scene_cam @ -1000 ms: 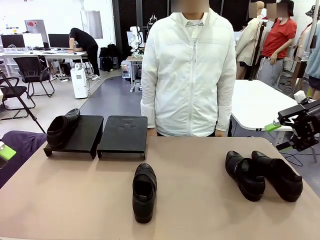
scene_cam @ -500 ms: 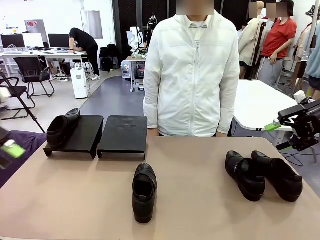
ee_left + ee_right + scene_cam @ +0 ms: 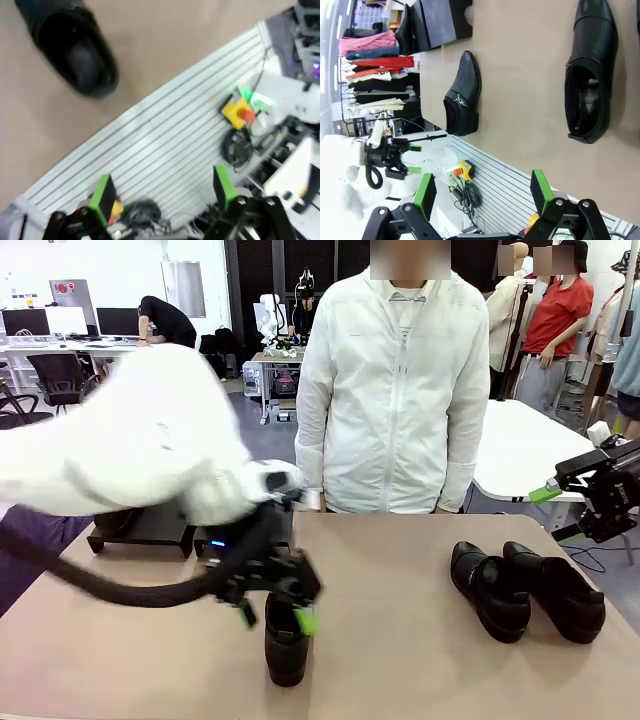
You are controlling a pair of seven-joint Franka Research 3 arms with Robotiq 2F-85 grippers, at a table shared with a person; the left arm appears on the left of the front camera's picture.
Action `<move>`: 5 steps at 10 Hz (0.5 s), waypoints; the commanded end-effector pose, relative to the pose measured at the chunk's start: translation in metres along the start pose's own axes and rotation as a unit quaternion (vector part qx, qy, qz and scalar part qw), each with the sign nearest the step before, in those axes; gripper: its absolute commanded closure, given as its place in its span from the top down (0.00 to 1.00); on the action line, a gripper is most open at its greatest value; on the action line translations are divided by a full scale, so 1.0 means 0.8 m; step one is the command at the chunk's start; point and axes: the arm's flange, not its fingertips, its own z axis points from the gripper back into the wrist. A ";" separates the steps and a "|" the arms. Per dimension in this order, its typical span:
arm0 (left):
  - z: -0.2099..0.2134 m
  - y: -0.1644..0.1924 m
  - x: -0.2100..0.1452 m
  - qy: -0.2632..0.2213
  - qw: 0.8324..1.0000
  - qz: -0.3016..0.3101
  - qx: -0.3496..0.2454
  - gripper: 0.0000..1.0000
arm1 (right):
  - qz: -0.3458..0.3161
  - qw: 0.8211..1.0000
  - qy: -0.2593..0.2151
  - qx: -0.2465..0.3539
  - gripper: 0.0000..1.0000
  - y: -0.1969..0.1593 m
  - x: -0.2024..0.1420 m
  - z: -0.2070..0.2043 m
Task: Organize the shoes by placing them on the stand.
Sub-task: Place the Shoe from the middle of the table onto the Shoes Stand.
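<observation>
L hand (image 3: 276, 617) open short of lone shoe (image 3: 287, 655), long axis near-far, toe twd person (image 3: 395, 390); R hand (image 3: 482, 191) open.

The left arm reaches low toward the middle, left hand (image 3: 276, 617) fingers spread; right hand (image 3: 556, 512) likewise, raised aside.

The left arm (image 3: 130, 455), blurred, stretches across the table (image 3: 400, 660) and hides much of the stand (image 3: 145, 530). The left gripper (image 3: 276, 617) hangs wide apart short of the lone shoe (image 3: 287, 658). A pair of shoes (image 3: 525, 590) sits off right, before a person in a white jacket (image 3: 395, 390).
</observation>
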 end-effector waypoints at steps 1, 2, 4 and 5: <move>0.013 0.041 0.050 0.033 0.998 0.019 0.054 1.00 | 0.003 1.000 0.002 0.002 1.00 0.001 0.003 0.006; 0.000 0.000 0.000 0.000 1.000 0.000 0.000 1.00 | 0.003 1.000 0.002 0.002 1.00 0.001 0.003 0.006; 0.000 0.000 0.000 0.000 1.000 0.000 0.000 1.00 | 0.003 1.000 0.002 0.002 1.00 0.001 0.003 0.006; -0.015 0.004 0.034 0.015 1.000 0.005 0.017 1.00 | 0.003 1.000 0.002 0.002 1.00 0.001 0.003 0.006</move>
